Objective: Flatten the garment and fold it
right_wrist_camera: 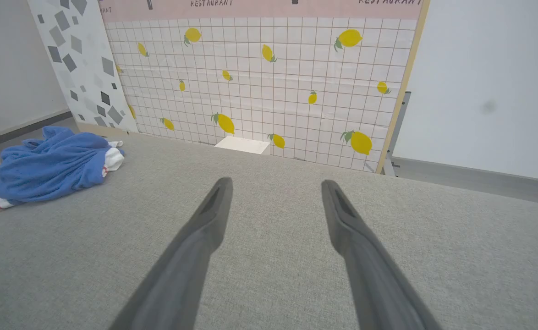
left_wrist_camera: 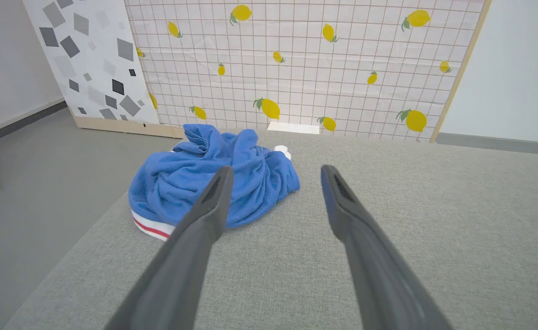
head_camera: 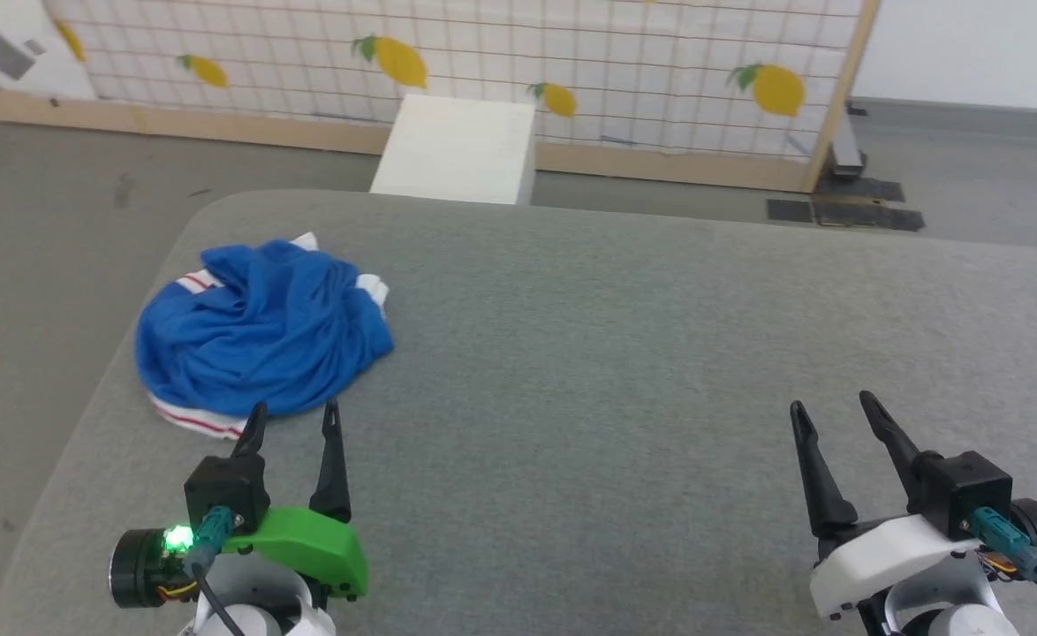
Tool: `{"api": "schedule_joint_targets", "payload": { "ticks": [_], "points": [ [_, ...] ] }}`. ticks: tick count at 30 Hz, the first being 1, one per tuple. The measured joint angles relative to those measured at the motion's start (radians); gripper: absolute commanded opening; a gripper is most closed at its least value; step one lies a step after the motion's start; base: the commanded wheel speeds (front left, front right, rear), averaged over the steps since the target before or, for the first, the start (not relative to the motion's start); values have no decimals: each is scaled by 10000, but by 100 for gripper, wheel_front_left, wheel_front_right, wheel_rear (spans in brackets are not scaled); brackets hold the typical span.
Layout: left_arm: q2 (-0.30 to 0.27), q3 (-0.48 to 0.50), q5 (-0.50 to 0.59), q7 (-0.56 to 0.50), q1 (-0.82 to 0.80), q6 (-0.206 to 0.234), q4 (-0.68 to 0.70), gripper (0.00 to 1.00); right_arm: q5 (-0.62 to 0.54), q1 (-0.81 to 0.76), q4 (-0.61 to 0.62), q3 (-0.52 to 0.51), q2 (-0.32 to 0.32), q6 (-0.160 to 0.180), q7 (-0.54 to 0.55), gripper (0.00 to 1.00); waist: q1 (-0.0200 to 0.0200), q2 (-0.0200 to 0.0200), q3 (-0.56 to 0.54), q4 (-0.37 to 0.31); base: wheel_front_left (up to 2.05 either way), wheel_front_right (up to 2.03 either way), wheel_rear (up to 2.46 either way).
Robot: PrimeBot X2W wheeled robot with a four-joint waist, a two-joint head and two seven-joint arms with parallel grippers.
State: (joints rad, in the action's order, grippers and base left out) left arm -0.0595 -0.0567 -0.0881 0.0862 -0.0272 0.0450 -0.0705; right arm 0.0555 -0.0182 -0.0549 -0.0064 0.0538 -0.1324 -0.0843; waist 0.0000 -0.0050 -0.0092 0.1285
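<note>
Two sets of jaws are in play, and both stand open and empty: the left jaws and the right jaws each show a clear gap between their dark fingers above the grey table [head_camera: 616,353]. The garment [head_camera: 258,331] lies as a crumpled blue heap directly ahead of the left jaws and offset toward their left finger. It is well apart from the right jaws, far off to their left. In the head view the left finger's tip overlaps the white, red-striped trim [head_camera: 196,424] at the near edge of the heap; it does not touch the cloth. The step in hand is judged to be the first grasp for spreading, and no flattening has been done. Advance the left jaws low along the table and close on the striped trim rather than on the blue bulk, since the trim marks a true edge and the bulk would yield several layers at once. Pinch one layer only. Then draw the cloth toward the space between the two sets of jaws so the right jaws can reach a second edge. The heap sits close to the table's rounded corner, so pull inward, never outward.
</note>
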Motion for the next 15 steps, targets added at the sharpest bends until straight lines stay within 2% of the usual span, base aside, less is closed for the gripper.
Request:
{"api": "schedule_joint_targets", "payload": {
  "ticks": [15],
  "points": [
    [-111,-71,-125,313,0,180,-144,100,77,-6,-121,17,-2,-2,-307,100,0,0,41,1515,0,0,0]
  ]
}}
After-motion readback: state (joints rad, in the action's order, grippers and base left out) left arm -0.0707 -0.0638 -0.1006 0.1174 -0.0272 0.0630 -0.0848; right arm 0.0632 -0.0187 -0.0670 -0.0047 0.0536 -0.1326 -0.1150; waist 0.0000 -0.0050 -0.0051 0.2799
